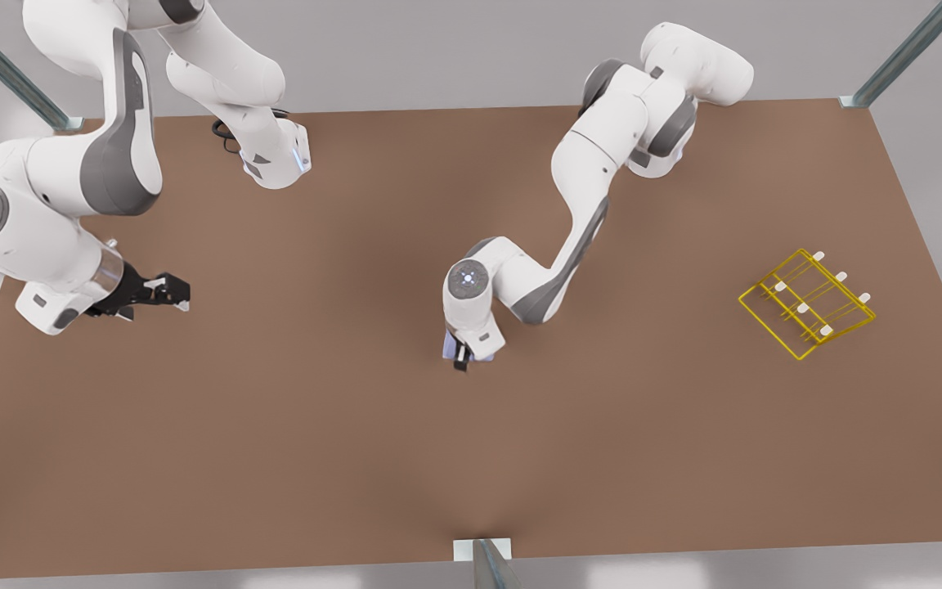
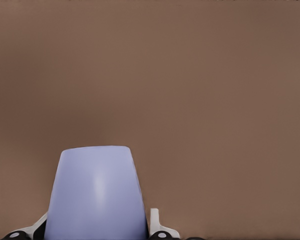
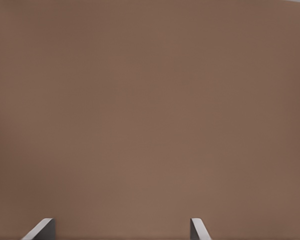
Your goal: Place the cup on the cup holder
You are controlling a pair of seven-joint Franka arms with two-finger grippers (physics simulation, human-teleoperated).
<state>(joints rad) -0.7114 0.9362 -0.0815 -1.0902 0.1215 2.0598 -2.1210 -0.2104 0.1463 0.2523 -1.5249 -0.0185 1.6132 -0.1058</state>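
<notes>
The left gripper (image 1: 464,357) clasped the lavender cup (image 2: 95,192) at mid-table, well apart from the yellow cup holder (image 1: 806,304), while the right gripper (image 1: 162,293), spread wide, waited; a loose pinch on tapered walls could drop it in transit.

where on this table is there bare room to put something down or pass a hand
Bare table runs along the near edge, and lies between the right gripper and the left gripper, and between the left gripper and the cup holder. It is crowded only at the left gripper, whose jaws flank the cup, and at the holder's prongs.
</notes>
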